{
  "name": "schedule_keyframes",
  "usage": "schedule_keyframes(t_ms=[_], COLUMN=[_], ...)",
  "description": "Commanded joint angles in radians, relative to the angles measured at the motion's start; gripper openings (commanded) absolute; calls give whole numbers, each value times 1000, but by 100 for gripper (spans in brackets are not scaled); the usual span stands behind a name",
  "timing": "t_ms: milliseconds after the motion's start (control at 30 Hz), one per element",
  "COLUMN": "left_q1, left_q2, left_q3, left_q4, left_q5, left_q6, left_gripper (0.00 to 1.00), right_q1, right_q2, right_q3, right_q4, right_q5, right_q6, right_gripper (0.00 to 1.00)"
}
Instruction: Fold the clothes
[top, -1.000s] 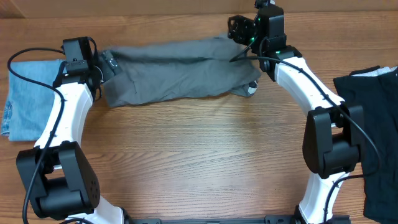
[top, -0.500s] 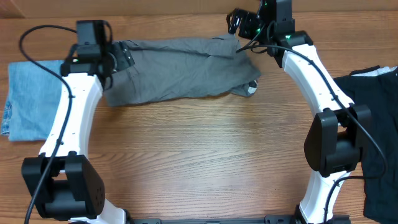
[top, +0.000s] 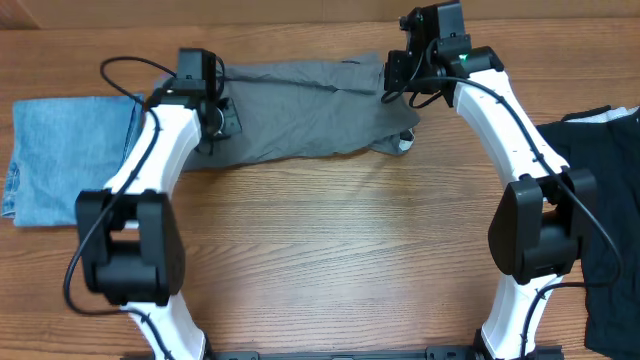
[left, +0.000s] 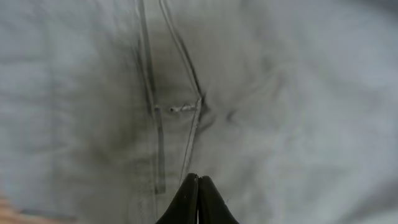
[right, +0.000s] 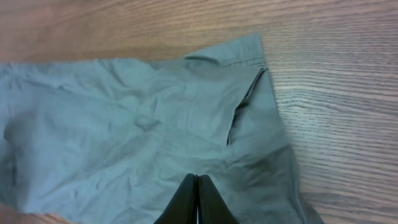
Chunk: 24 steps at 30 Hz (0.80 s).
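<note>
Broadly, the wooden table (top: 330, 250) fills the overhead view; the clothes (top: 300, 115), one plain grey garment, lie as a long wrinkled band across its far side, spanning roughly 10 o'clock to 1 o'clock; a black garment (top: 610, 180) is heaped at the 3 o'clock edge, well apart from the grey cloth; a light blue denim piece (top: 60, 150) lies flat at 9 o'clock, and the left arm (top: 150, 180) hides whether it touches the grey cloth; that arm reaches up from 7 o'clock, and the right arm (top: 510, 130) arches up from 5 o'clock; the left gripper (top: 215, 110) sits over the garment's 9 o'clock end, the right gripper (top: 395, 75) over its 2 o'clock corner; in the left wrist view the left gripper (left: 198, 177) has its fingers clenched tip to tip, with a double stitched seam (left: 155, 112) running toward 12 o'clock ahead of them; in the right wrist view the right gripper (right: 197, 177) is likewise pressed closed over the cloth, no fold visibly pinched, with a dark slit (right: 242, 106) at 1 o'clock and bare wood beyond at 3 o'clock.
</note>
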Motion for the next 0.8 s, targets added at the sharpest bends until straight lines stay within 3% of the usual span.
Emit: schedule_keyframes(t_ms=[0, 333, 533, 767], left_q1=[-1, -2, -2, -16], left_q2=[44, 72, 72, 51], left_q3=[15, 15, 15, 18], left_q4=[27, 72, 54, 8], left_q5=[27, 26, 31, 60], left_q6=[14, 11, 11, 15], left_gripper=[4, 4, 4, 4], right_q1=[24, 27, 21, -1], right_q2=[59, 212, 226, 226], right_q3=[-13, -13, -13, -13], right_q4=[19, -11, -164, -390], right_q5=[-15, -72, 86, 121], right_q6=[-61, -64, -18, 32], right_gripper=[4, 4, 4, 4])
